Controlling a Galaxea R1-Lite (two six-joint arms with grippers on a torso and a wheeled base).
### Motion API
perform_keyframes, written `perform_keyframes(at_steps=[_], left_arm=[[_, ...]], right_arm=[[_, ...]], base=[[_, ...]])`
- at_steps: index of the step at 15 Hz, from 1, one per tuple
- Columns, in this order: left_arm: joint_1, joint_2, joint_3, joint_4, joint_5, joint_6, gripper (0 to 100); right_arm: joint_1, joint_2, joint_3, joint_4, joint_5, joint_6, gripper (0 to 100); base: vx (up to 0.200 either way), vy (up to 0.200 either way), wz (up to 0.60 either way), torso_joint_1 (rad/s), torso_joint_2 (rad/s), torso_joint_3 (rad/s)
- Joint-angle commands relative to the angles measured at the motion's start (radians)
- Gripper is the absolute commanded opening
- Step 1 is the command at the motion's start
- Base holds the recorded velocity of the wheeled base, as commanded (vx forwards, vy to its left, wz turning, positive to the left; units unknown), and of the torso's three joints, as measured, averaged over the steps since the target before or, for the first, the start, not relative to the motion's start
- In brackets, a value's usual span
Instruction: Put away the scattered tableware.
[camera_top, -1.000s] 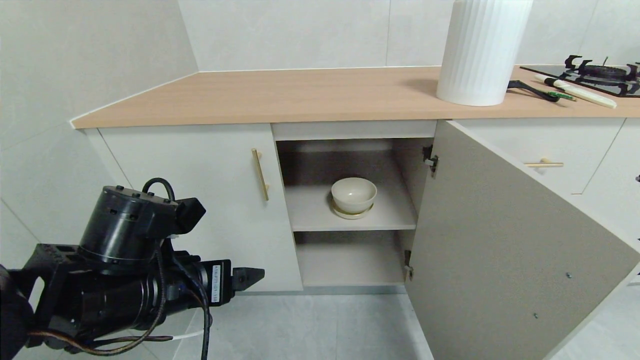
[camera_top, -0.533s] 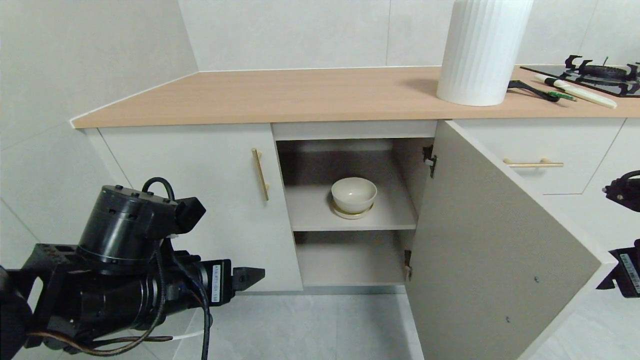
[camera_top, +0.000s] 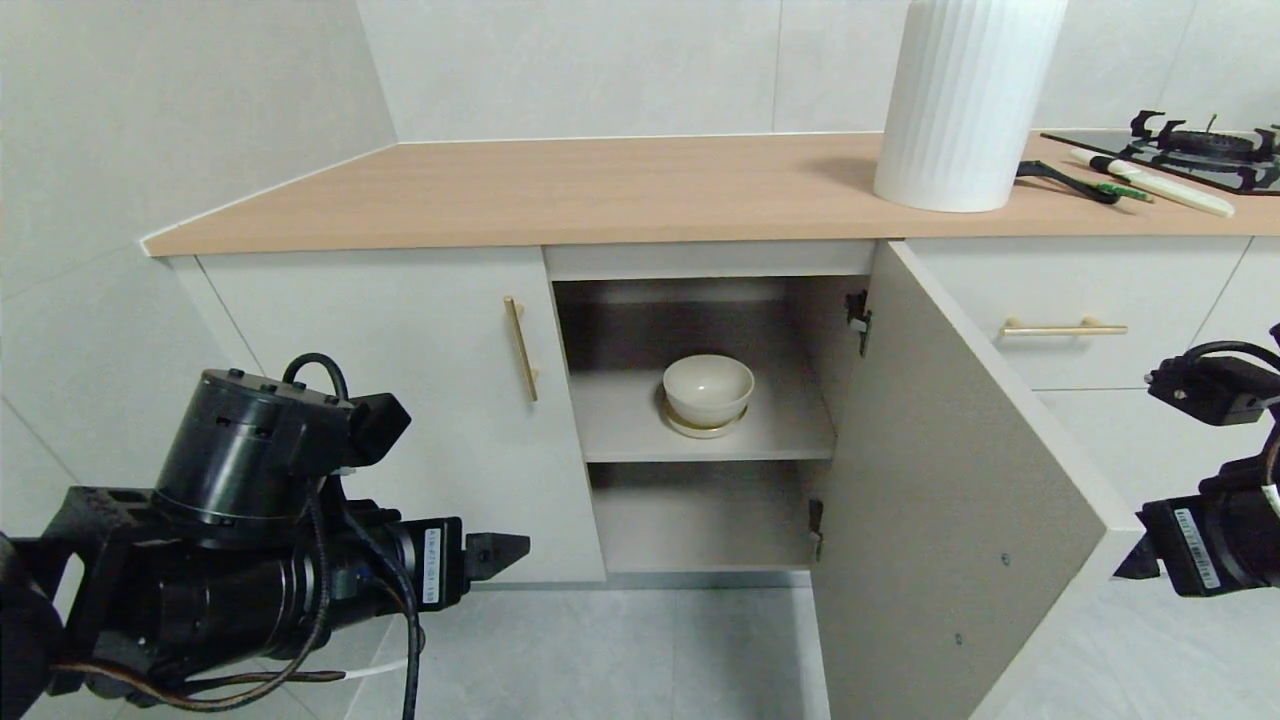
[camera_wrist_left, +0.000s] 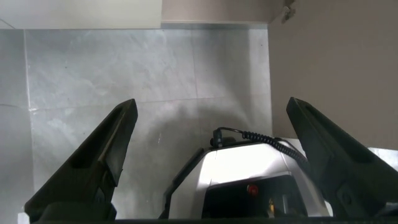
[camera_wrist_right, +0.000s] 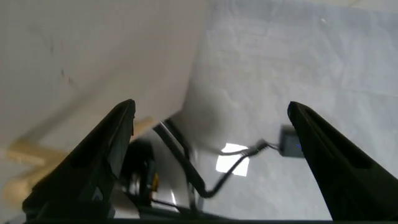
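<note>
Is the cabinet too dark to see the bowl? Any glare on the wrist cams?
Head view: bowl clearly lit on the upper shelf; shadow deepest along the back. Right wrist view: one bright glare spot on the floor. Left wrist view: floor unevenly lit.

Right gripper (camera_top: 1135, 560) enters from the right edge of the head view and now sits against the free edge of the open cabinet door (camera_top: 950, 480), on its outer face. The door swings partway toward closing, uncovering the full drawer handle (camera_top: 1065, 327) behind it.
</note>
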Motion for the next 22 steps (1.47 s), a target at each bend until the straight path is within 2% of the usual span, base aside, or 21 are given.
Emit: perform_keyframes(at_steps=[1,5,13,22], left_arm=[[0.0,0.0,0.0,0.0,-0.001,-0.001,100],[0.0,0.0,0.0,0.0,0.001,-0.001,100],[0.0,-0.002,-0.001,0.0,-0.001,-0.001,100],[0.0,-0.003,-0.001,0.004,0.001,0.001,100]], right_arm=[[0.033,0.029,0.019,-0.027,-0.001,0.027,100],[0.07,0.057,0.022,-0.087,0.002,0.093,100],[0.153,0.189,0.098,-0.394,0.007,0.279,100],[0.133,0.183,0.129,-0.406,0.009,0.271,100]], base=[[0.0,0.0,0.0,0.0,0.0,0.0],[0.0,0.0,0.0,0.0,0.0,0.0],[0.0,0.0,0.0,0.0,0.0,0.0],[0.0,0.0,0.0,0.0,0.0,0.0]])
